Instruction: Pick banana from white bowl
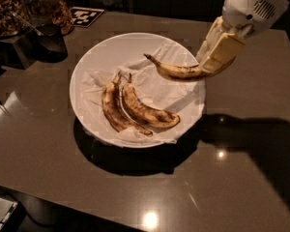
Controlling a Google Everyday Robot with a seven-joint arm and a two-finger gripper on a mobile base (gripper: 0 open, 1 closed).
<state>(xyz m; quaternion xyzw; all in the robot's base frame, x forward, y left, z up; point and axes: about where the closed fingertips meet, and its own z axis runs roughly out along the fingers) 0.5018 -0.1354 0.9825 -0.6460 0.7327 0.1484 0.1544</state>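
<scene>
The slim yellow banana (180, 70) with light brown speckles hangs in the air over the right side of the white bowl (106, 50), stem pointing left. My gripper (213, 62) is shut on its right end, coming in from the upper right. The bowl is wide and shallow, lined with crumpled white paper (159, 88). Two darker bananas lie in it: a brown-blotched one (114, 109) on the left and a thicker one (147, 111) beside it.
The bowl stands on a dark brown table (241, 178). Glass jars of nuts (5, 6) and a dark cup (50, 42) stand at the back left, with a black-and-white marker tag (84, 16) to the right of them.
</scene>
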